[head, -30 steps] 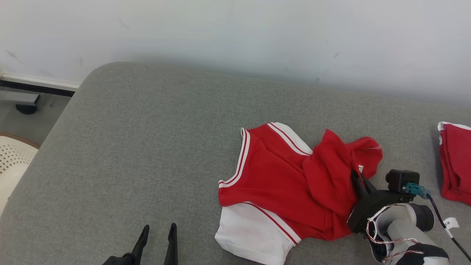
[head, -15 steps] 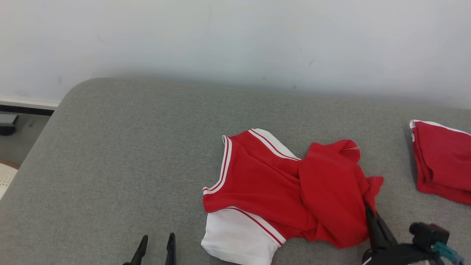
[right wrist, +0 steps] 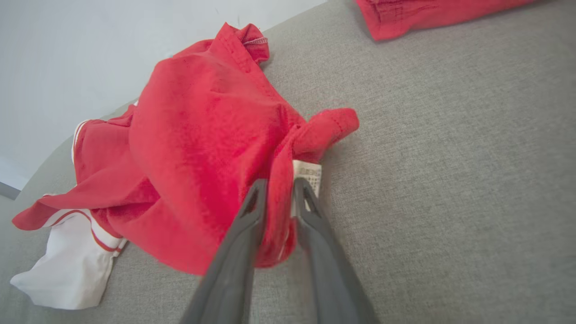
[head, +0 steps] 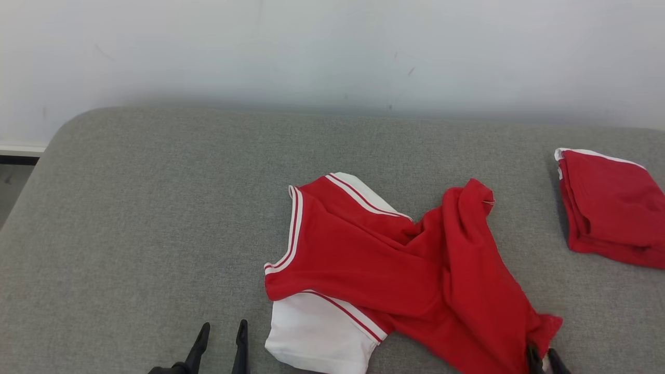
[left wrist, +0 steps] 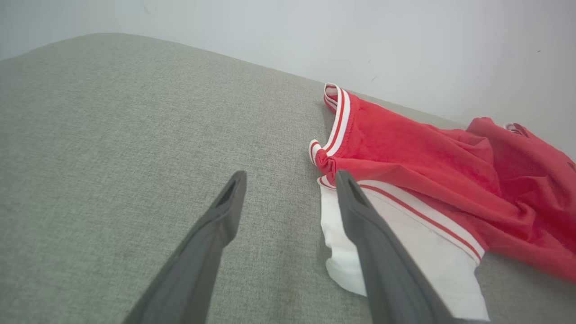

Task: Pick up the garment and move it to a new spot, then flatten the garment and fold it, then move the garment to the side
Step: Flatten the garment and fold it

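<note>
The garment point(head: 395, 259) is a red jersey with white sleeves and striped trim, lying crumpled on the grey cushion point(head: 156, 208). Its red body is stretched toward the near right. My right gripper point(head: 540, 357) sits at the bottom edge of the head view, shut on the garment's red hem. In the right wrist view the gripper point(right wrist: 279, 186) pinches a fold of the garment point(right wrist: 202, 135) beside a white label point(right wrist: 307, 173). My left gripper point(head: 223, 327) stands open just left of the white sleeve point(head: 317, 337). The left wrist view shows this gripper point(left wrist: 290, 175) holding nothing, close to the garment point(left wrist: 405, 148).
A second red garment point(head: 613, 208), folded, lies at the cushion's right end and shows again point(right wrist: 427, 13) in the right wrist view. A pale wall point(head: 332, 47) runs behind the cushion. The cushion's rounded left corner point(head: 67, 119) drops to the floor.
My right gripper has drawn the red hem toward the near right, stretching the bunched cloth out. The head camera has shifted too. The left gripper stays open in place.
</note>
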Controlling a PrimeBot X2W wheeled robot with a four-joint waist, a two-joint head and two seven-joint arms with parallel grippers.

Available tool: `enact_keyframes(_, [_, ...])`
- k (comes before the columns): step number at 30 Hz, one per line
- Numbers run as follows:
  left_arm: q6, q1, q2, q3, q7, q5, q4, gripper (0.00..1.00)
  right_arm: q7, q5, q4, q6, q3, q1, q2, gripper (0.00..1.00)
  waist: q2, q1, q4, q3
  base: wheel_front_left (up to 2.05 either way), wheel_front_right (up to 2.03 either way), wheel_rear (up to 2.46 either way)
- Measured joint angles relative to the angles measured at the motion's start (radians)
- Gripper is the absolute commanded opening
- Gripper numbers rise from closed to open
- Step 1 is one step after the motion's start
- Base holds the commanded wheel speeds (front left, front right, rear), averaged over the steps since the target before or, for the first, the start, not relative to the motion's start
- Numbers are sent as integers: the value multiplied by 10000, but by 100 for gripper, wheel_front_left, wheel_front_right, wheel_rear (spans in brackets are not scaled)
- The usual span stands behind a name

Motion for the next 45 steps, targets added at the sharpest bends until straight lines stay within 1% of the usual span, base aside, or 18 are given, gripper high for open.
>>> enact_keyframes(7, [-33,39,4,188,0,77,25,100,-21,-633,-663,2,-731,169,48,100,0,0,-108,-104,0,0,0])
enact_keyframes(12, [-107,144,4,224,0,184,35,100,-111,-1697,-642,2,-765,35,56,100,0,0,-163,-209,0,0,0])
enact_keyframes(16, [-148,244,4,142,0,397,167,100,-318,-2056,56,2,-811,-319,-17,100,0,0,-198,-247,0,0,0])
enact_keyframes(20, [-282,350,-2,-148,0,566,424,100,-614,-2382,1154,2,-936,-571,-295,100,0,0,-196,-253,0,0,0])
enact_keyframes(27, [-393,418,2,-426,0,754,943,100,-1198,-2629,2675,0,-1007,-1307,-401,100,0,0,-283,-93,0,0,0])
enact_keyframes(35, [-468,-277,0,-493,0,763,1657,100,-1563,-2798,3998,2,-853,-2287,-462,100,0,0,-500,93,0,0,0])
enact_keyframes(36, [-481,-468,2,-512,0,767,1912,100,-1624,-2872,4357,2,-796,-2550,-466,100,1,1,-544,143,0,0,0])
enact_keyframes(40, [-485,-799,2,-596,0,717,2362,100,-1766,-2874,4953,2,-623,-2956,-462,100,1,1,-576,233,0,0,0])
enact_keyframes(41, [-489,-839,2,-662,0,700,2525,100,-1808,-2874,5083,2,-583,-3028,-462,79,0,1,-576,252,0,0,0])
enact_keyframes(42, [-493,-853,2,-721,0,652,2652,100,-1858,-2874,5206,2,-558,-3116,-464,45,1,1,-577,268,0,0,0])
enact_keyframes(43, [-495,-901,2,-790,0,539,2855,100,-1881,-2892,5321,2,-531,-3178,-479,0,0,1,-575,274,0,0,0])
enact_keyframes(44, [-495,-985,2,-888,-2,445,3112,48,-1910,-2936,5473,2,-499,-3258,-504,0,0,0,-575,265,0,0,0])
enact_keyframes(45, [-495,-1070,2,-978,-4,382,3266,0,-1956,-2943,5582,2,-491,-3322,-506,0,0,0,-570,253,0,0,0])
